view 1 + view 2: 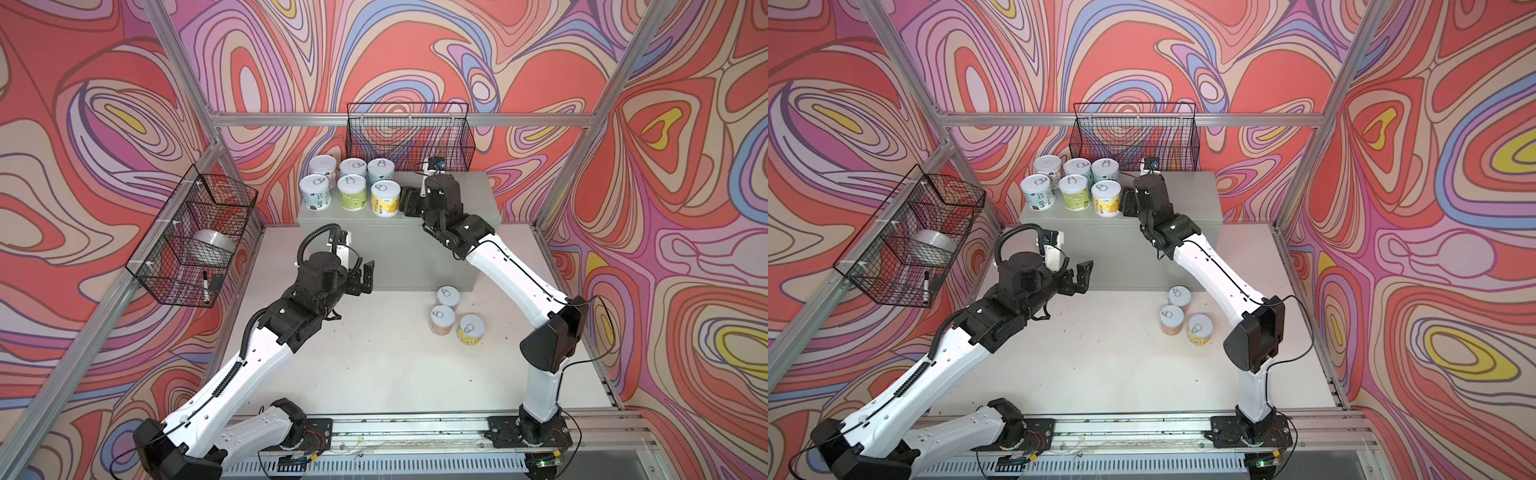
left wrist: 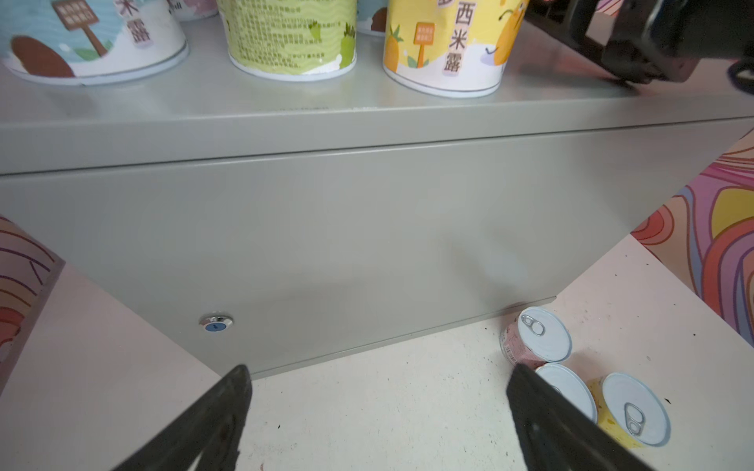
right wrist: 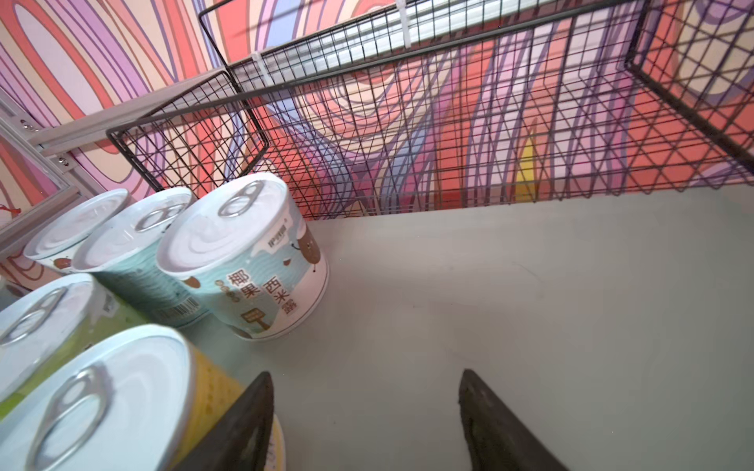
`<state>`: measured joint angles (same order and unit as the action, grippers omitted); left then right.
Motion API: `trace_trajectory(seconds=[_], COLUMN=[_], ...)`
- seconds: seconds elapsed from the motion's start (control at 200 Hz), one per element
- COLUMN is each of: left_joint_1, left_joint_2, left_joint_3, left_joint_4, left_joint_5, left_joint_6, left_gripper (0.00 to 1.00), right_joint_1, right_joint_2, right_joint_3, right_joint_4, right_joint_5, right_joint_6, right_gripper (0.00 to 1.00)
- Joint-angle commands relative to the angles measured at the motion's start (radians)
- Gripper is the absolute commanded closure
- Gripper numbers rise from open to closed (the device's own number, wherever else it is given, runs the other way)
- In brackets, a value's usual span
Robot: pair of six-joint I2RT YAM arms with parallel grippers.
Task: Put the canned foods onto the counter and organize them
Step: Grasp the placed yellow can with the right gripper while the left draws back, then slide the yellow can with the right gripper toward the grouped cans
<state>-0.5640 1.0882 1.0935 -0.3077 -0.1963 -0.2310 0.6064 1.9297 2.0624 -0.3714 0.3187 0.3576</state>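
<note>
Leftward 6 cans (image 1: 352, 183) crowd the counter (image 1: 478, 199); right half open.

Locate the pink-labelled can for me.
In a top view the pink-labelled can stands on the table, right of centre, at the front right corner of the counter, beside the orange can and yellow can.

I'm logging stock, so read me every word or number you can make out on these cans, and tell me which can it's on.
"椰果西米露": blue can, right wrist view.
"西米露": yellow can, left wrist view.
"米露", upper part cut off: blue front can, left wrist view.
Too blurred to read: green can fine print, barcode digits on the teal can, and all other small print.
</note>
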Motion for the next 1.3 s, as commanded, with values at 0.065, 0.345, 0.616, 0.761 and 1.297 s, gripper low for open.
trace_trajectory(seconds=[0.065,0.345,0.616,0.761,1.297], left_joint_1=[0.04,0.042,0.042,0.042,0.042], left_joint_2=[0.083,0.173,0.143,0.112,-0.007], left_joint_3=[0.042,0.107,0.107,0.1,0.012], left_joint_4=[0.077,0.161,0.15,0.129,0.09], left_joint_5=[0.062,0.077,0.05,0.02,-0.042], left_joint_6=[-0.074,-0.16,-0.184,-0.167,-0.148], left_gripper=[0.0,0.0,0.0,0.0,0.0], right_joint_1=[0.01,0.007,0.004,0.007,0.076], right_joint_2=[0.04,-0.056,-0.141,-0.198,-0.202], right_joint_3=[-0.022,-0.12,-0.214,-0.272,-0.259], right_joint_4=[-0.076,-0.059,-0.042,-0.012,0.065], right_joint_5=[0.032,0.059,-0.01,-0.072,-0.161], right_joint_6=[0.054,0.039,0.029,0.028,-0.069], right_gripper=[0.26,0.25,0.26,0.27,0.29])
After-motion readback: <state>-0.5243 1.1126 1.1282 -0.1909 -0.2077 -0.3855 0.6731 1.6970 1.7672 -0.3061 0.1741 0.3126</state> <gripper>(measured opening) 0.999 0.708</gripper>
